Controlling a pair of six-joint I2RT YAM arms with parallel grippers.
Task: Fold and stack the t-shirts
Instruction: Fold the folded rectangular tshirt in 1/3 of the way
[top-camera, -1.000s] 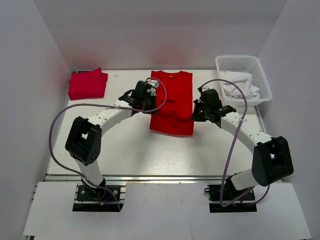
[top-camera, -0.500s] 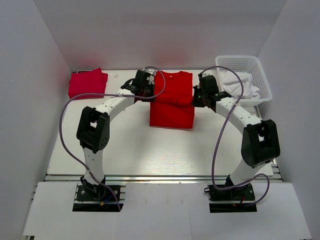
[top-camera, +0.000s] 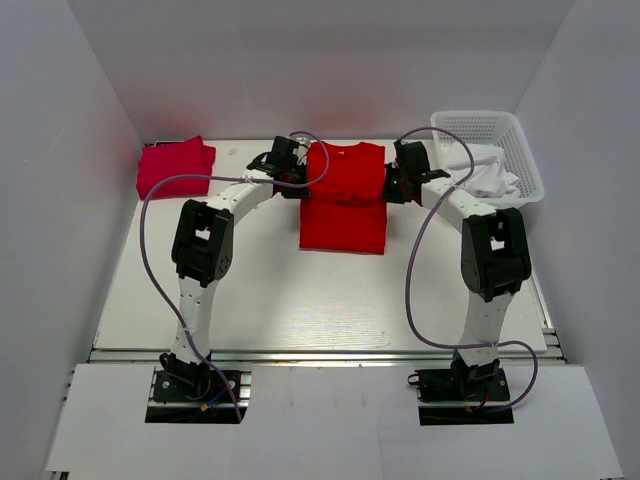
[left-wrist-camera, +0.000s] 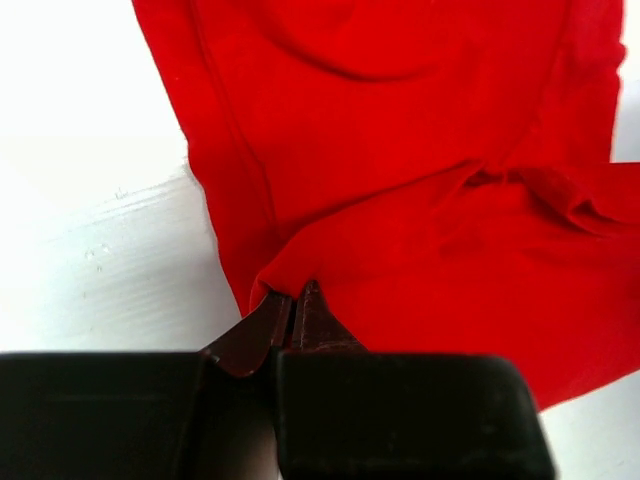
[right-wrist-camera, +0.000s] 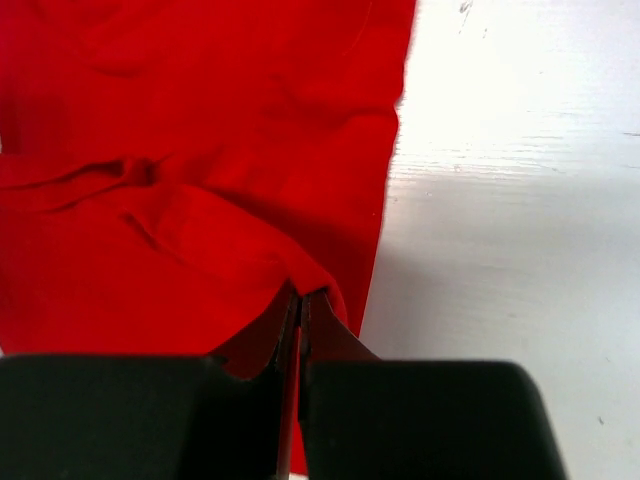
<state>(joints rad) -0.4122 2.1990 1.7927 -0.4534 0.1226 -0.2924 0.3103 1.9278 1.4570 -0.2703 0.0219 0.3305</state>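
Observation:
The bright red t-shirt (top-camera: 345, 200) lies on the white table at the back centre, its near part doubled over toward the far end. My left gripper (top-camera: 292, 178) is shut on its left folded edge (left-wrist-camera: 290, 270). My right gripper (top-camera: 392, 183) is shut on its right folded edge (right-wrist-camera: 310, 275). Both hold the fold low over the shirt's upper half. The pinkish crimson t-shirt (top-camera: 176, 166) lies folded at the back left of the table.
A white plastic basket (top-camera: 490, 160) with white cloth in it stands at the back right, close to my right arm. White walls close in the back and both sides. Purple cables loop from both arms over the table.
Both grippers have carried the shirt's near edge away from me toward the collar, so the shirt now looks shorter and doubled. Both arms have stretched further out.

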